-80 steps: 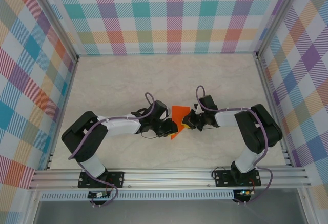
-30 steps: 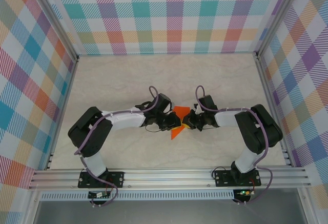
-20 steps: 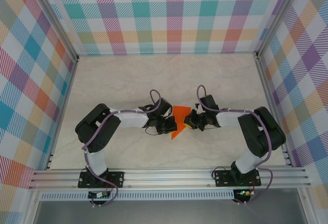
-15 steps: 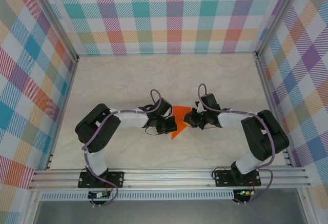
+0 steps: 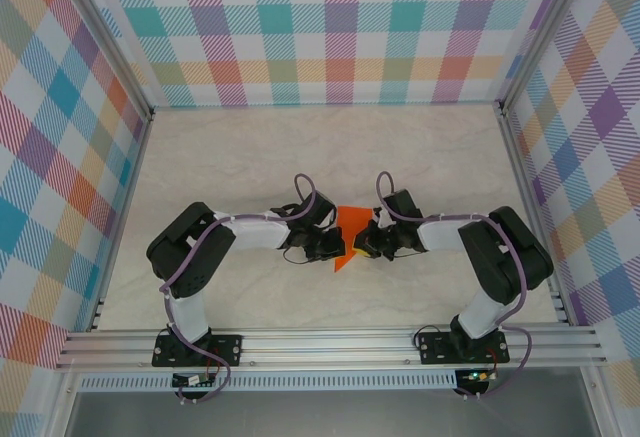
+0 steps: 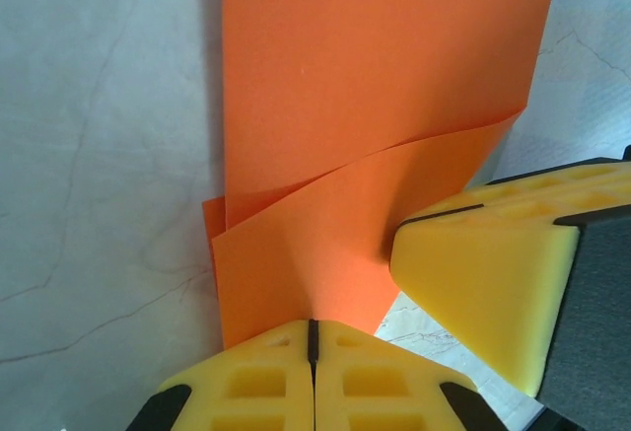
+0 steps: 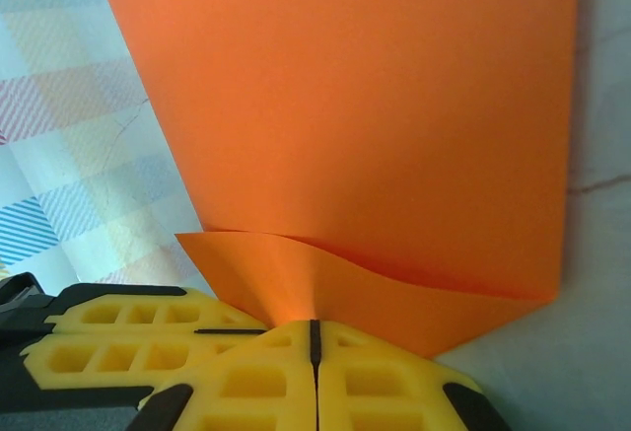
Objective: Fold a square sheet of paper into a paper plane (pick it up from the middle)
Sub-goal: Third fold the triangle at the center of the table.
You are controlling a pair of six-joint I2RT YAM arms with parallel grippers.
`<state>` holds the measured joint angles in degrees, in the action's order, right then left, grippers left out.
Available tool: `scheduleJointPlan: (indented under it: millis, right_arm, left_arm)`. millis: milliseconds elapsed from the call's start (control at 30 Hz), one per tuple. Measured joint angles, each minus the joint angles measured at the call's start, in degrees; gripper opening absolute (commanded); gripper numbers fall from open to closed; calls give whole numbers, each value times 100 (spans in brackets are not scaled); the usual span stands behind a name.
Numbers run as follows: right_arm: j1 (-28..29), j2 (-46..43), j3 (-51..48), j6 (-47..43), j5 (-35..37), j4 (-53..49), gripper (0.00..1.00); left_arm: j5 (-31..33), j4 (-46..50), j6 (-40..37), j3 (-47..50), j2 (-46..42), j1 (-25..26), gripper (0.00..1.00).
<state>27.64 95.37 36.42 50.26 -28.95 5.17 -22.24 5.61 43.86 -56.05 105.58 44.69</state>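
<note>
Nearest in the left wrist view: my left gripper (image 6: 313,327), yellow foam pads pressed flush together with the edge of the thin, creased, bright orange paper sheet (image 6: 375,86) nipped between them. Just beside it on the right, touching the same sheet, sits a yellow pad of my right gripper (image 6: 483,283).

Right wrist view, same story mirrored: right gripper (image 7: 315,327) pinched closed on the paper's edge (image 7: 375,106), with the left gripper's pad (image 7: 128,347) alongside at lower left. Both views show two layers, the upper one bowing up in a soft curl off the lower one, so no sharp crease there yet.

From above: left gripper (image 5: 328,247) comes at the sheet (image 5: 349,229) from its left side, right gripper (image 5: 366,245) from its right. The sheet lies between them, mid-table. Its long axis runs away from my bases, with the narrow tip toward me and leaning slightly left, and the broad end farther out. Neither arm is nearer; both are on it. I cannot tell whether it lies flat on the pale marbled table top (image 5: 250,157).

Judgement: the next fold turns on that near-to-far axis, since my grips sit opposite each other across it.

Beyond: pastel checked back wall (image 5: 340,27).
</note>
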Motion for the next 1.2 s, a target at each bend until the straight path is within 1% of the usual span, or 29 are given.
scheduleJointPlan:
  millis: [333,900,1067,1200]
  right_arm:
    - [-297,7,2,-42,15,33,8]
    - [-1139,249,74,-275,-479,234,9]
    - [-1373,254,107,-361,-444,247,10]
    - [-1462,192,136,-424,-273,208,10]
  left_arm:
    - [2,7,-157,2,0,0,4]
    - [2,-20,-240,26,0,0,4]
    - [0,-42,-278,35,-2,0,4]
    - [-4,-63,-278,37,-2,0,5]
